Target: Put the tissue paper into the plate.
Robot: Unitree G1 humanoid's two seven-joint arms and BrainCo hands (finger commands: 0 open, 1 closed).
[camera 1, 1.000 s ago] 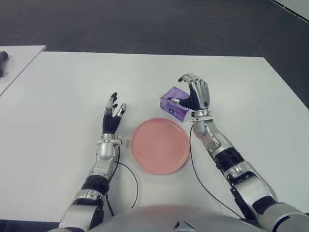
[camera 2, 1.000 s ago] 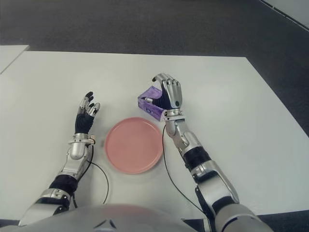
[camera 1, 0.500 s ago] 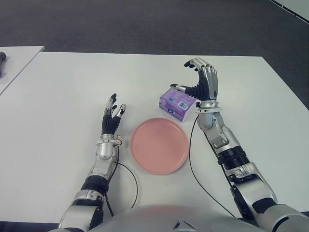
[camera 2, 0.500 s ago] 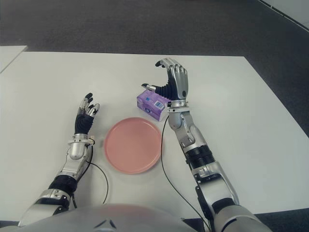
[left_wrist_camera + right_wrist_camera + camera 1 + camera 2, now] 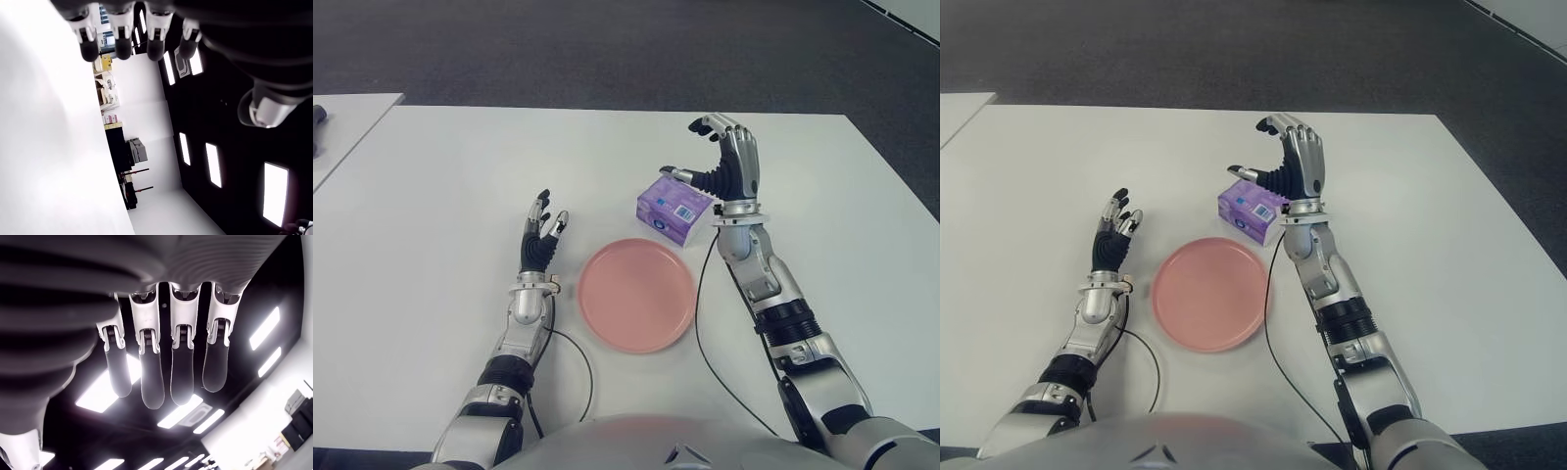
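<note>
A purple tissue pack (image 5: 674,209) lies on the white table (image 5: 450,176), just beyond the far right rim of the pink plate (image 5: 637,294). My right hand (image 5: 692,152) hovers above and behind the pack, fingers spread and curved, touching nothing. The right wrist view shows its fingers (image 5: 161,372) hanging loose with nothing between them. My left hand (image 5: 544,225) shows upright to the left of the plate, open and empty, its fingertips (image 5: 122,39) apart in the left wrist view. The plate holds nothing.
Thin black cables (image 5: 705,333) run over the table beside each forearm, close to the plate. A second white table (image 5: 347,122) stands at the far left with a dark object (image 5: 318,125) on it. Dark carpet (image 5: 607,49) lies beyond the far edge.
A second ago my right hand was curled around the tilted tissue pack. It has let go and risen up and back; the pack now lies flat on the table. The left hand has not moved.
</note>
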